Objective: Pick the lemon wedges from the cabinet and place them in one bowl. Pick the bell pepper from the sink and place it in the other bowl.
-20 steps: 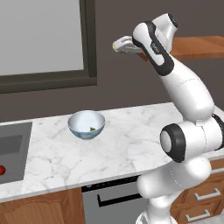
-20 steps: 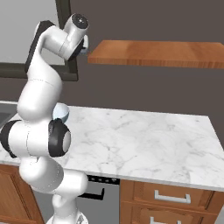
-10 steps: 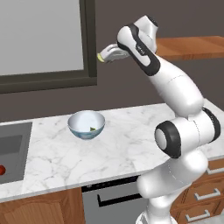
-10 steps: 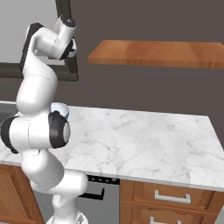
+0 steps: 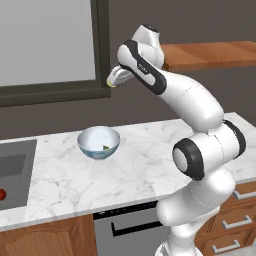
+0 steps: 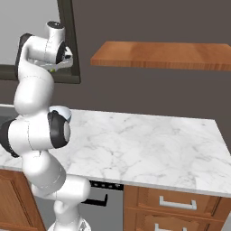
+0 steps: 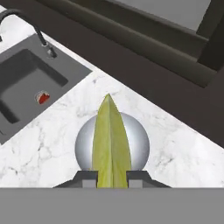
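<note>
My gripper is shut on a yellow-green lemon wedge, high in the air in front of the dark window frame. In the hand view the wedge points up between the fingertips and covers the middle of a bowl far below. That bowl, white inside and blue-grey outside, stands on the marble counter with another small lemon wedge in it. The red bell pepper lies in the dark sink. The reddish-brown cabinet shelf hangs to my right. The other bowl is out of view.
A curved tap stands at the sink's back. The marble counter stretches wide to the right, over wooden drawers and a dishwasher front. A dark window frame is close behind the gripper.
The arm has swung left, away from the shelf and across to the window frame above the bowl, with the lemon wedge still in its grip.
</note>
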Controlling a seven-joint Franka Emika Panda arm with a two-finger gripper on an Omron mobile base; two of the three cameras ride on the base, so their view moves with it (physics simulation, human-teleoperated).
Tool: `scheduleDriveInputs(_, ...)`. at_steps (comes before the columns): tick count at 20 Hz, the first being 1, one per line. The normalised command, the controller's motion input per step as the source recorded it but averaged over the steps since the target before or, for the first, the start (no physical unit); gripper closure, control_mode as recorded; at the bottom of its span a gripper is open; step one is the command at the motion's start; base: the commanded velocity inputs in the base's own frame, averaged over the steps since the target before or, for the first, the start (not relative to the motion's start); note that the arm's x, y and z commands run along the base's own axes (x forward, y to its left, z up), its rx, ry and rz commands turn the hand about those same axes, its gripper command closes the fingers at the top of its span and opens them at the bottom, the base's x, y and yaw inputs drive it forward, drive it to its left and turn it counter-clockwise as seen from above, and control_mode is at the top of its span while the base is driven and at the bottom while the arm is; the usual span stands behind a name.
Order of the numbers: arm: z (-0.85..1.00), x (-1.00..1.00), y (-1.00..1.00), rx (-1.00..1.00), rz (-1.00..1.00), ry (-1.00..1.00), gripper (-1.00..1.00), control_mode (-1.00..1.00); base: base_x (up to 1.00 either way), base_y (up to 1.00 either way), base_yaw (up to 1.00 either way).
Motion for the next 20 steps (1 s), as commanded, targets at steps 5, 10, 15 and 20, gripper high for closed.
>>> scheduleDriveInputs(5, -0.68, -0.26, 0.24, -0.20, 0.06, 0.13, 1.00, -1.00, 0.00, 0.00, 0.00)
scheduleDriveInputs(10, -0.73, -0.07, 0.13, -0.19, 0.03, 0.08, 1.00, -1.00, 0.00, 0.00, 0.00)
scheduleDriveInputs(15, -0.38, 0.18, 0.11, -0.05, 0.01, 0.03, 1.00, -1.00, 0.00, 0.00, 0.00)
scheduleDriveInputs(20, -0.65, 0.16, 0.11, -0.14, 0.01, 0.06, 1.00, -1.00, 0.00, 0.00, 0.00)
